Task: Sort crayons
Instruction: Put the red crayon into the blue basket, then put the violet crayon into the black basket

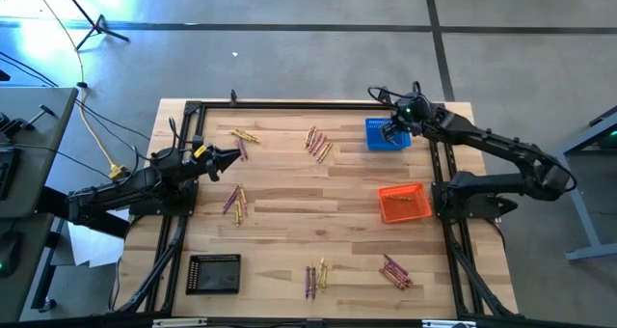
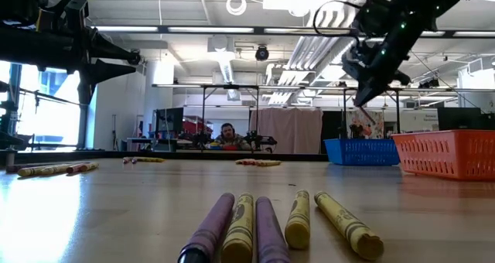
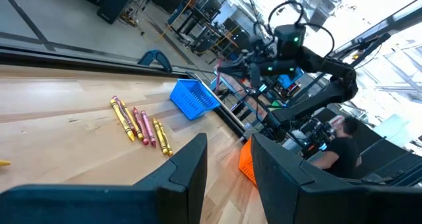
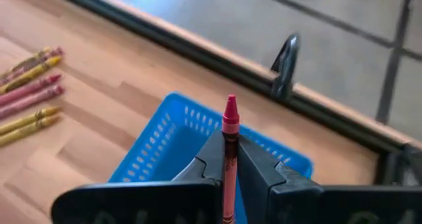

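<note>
My right gripper [image 1: 391, 127] hovers over the blue mesh basket [image 1: 388, 137] at the far right and is shut on a red-maroon crayon [image 4: 229, 128]. In the low view it hangs above that basket [image 2: 360, 150]. My left gripper [image 1: 229, 157] is open and empty, raised at the table's left side; its fingers [image 3: 191, 165] stand apart. Yellow, red and purple crayons lie flat on the table in groups at the far left [image 1: 244, 135], far middle [image 1: 318, 143], left middle [image 1: 234, 201], near middle [image 1: 315, 276] and near right [image 1: 395, 271]. My right gripper pinches the crayon's shaft [image 4: 229, 151] between its two fingers. The crayon lies crosswise to the fingers, and its pointed tip [image 4: 230, 107] sticks out from between them. It is lifted clear, above the blue basket [image 4: 165, 151].
An orange mesh basket [image 1: 403, 203] stands at the right, and a black mesh basket [image 1: 213, 273] at the near left. A dark metal frame [image 1: 289, 104] borders the table. A person sits far off in the room [image 2: 227, 136].
</note>
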`<move>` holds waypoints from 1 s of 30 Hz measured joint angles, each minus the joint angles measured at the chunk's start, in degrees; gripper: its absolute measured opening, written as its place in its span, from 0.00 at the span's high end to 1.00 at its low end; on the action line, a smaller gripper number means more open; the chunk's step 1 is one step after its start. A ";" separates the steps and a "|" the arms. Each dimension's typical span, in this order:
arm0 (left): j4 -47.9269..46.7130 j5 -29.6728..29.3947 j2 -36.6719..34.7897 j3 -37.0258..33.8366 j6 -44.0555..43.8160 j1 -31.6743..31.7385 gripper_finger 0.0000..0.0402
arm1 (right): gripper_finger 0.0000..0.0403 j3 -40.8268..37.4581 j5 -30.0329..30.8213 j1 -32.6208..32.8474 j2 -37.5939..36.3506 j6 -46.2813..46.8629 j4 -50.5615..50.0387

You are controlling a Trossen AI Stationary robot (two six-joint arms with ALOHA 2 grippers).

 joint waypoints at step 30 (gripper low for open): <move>0.00 0.01 0.00 0.00 0.00 0.00 0.74 | 0.80 -3.04 -27.92 -0.77 -5.47 0.21 -5.24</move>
